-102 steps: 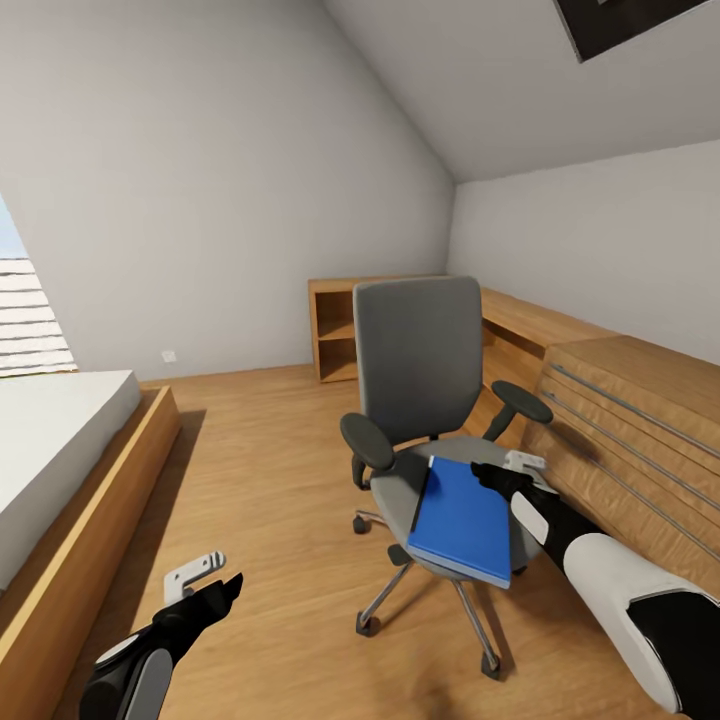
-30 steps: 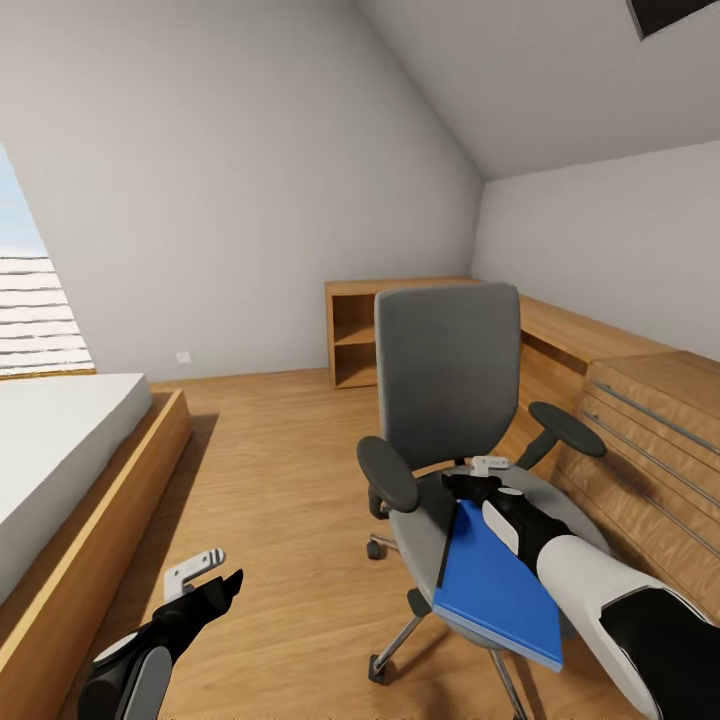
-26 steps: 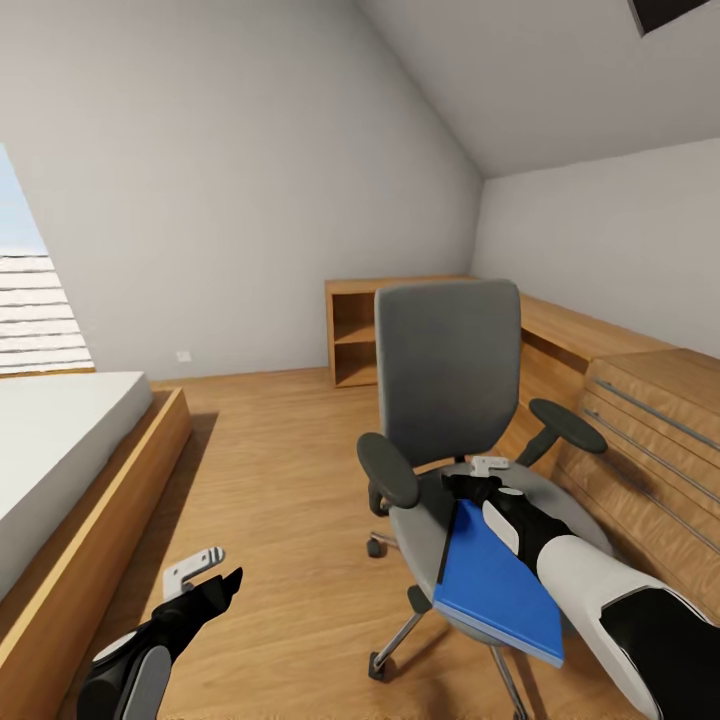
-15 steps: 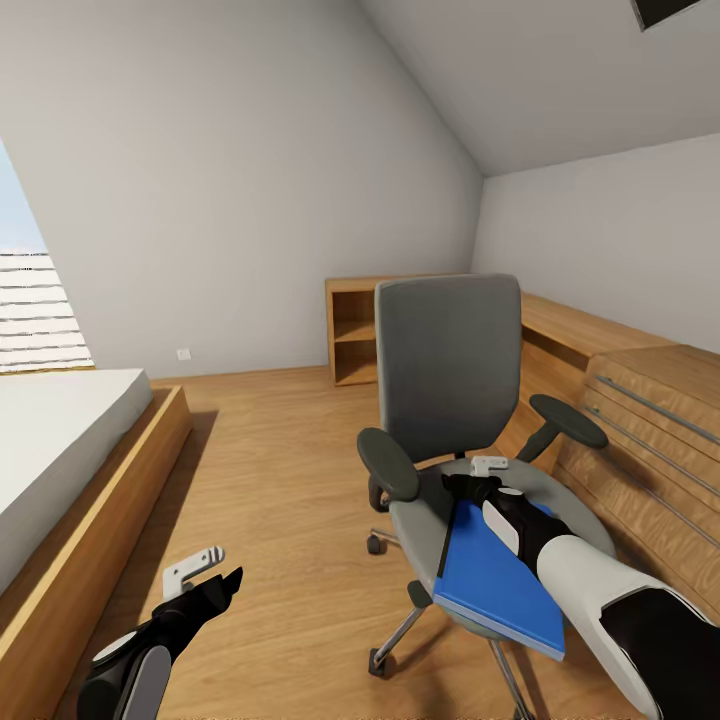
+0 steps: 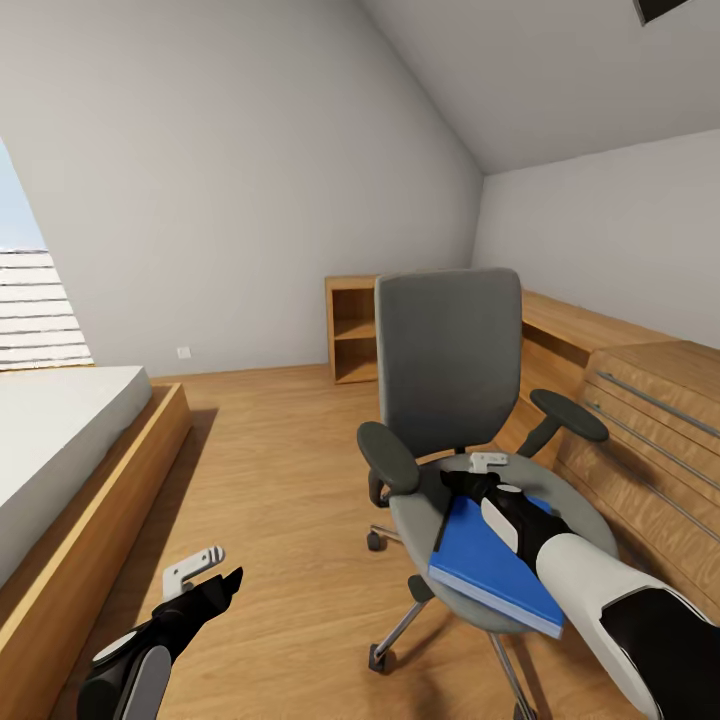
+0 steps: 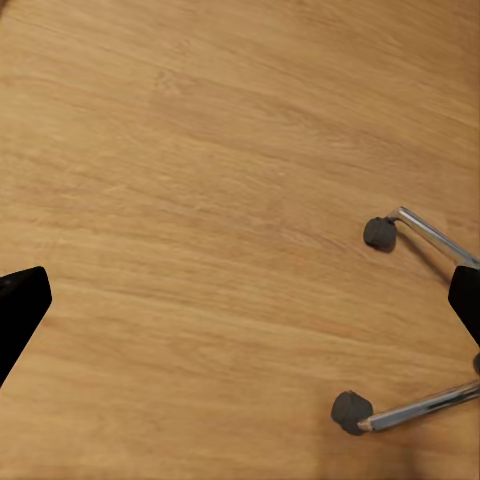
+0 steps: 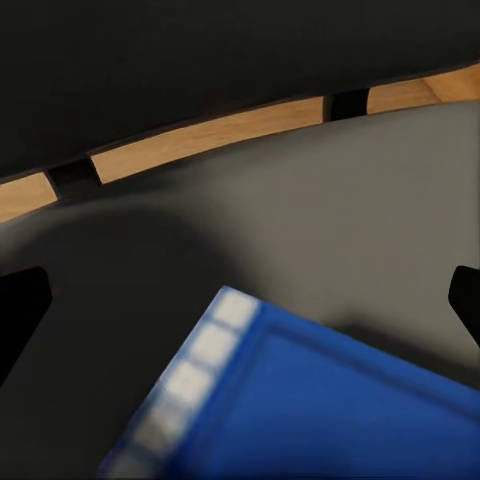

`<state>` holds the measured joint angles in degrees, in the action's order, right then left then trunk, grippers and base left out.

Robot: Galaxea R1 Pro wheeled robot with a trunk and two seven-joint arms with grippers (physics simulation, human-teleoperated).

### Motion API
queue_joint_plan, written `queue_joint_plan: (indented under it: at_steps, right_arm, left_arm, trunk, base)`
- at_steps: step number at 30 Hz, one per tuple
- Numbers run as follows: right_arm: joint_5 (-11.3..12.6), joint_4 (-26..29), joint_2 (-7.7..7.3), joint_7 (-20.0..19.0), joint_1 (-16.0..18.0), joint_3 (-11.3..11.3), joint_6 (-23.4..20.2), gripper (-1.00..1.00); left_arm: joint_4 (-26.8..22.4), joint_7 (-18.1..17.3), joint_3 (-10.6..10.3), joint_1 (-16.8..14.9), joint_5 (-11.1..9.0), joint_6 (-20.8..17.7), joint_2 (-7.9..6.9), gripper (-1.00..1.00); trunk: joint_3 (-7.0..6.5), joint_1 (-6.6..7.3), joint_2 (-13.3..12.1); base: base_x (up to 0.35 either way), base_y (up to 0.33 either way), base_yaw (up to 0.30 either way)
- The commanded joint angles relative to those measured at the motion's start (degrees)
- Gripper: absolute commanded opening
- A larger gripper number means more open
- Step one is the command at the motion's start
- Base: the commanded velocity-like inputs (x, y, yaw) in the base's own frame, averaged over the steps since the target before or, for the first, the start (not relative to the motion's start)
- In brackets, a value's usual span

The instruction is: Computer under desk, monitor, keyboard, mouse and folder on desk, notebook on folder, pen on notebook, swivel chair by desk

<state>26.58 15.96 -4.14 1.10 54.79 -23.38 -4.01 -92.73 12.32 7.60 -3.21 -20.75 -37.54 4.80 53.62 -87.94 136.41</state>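
— Raised at its near end since half a second ago, is the folder [image 5: 490, 560] being carried?

— It is resting on the chair [image 5: 450, 400] seat; the right gripper [image 5: 478, 478] is being held over its far edge, fingers spread wide, nothing pinched.

— And the left gripper [image 5: 205, 580]?

— It is being held over the floor [image 6: 200, 200], fingers parted and empty.

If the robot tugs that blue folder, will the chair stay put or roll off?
It probably rolls: the chair stands on castors on smooth wood floor. The folder looks flat and stiff, overhanging the seat's front edge, so it likely slides free easily. The right gripper hovers at its far end.
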Motion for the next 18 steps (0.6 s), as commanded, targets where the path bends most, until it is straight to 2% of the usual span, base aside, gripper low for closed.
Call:
queue_joint_plan:
  at_steps: [1,18]
  right_arm:
    - [0.84,-1.02,-0.05,0.04,-0.03,-0.35,-0.28,1.0]
    - [0.84,-1.02,-0.06,0.04,-0.03,-0.35,-0.27,1.0]
  left_arm:
    - [-0.08,0.42,0.07,-0.04,-0.61,-0.25,0.04,1.0]
    - [0.36,0.3,0.21,-0.04,-0.52,-0.34,-0.22,1.0]
  trunk:
    - [0.07,0.0,0.01]
    - [0.07,0.0,0.01]
  base:
    - [0.0,0.0,0.0]
    - [-0.017,0.0,0.0]
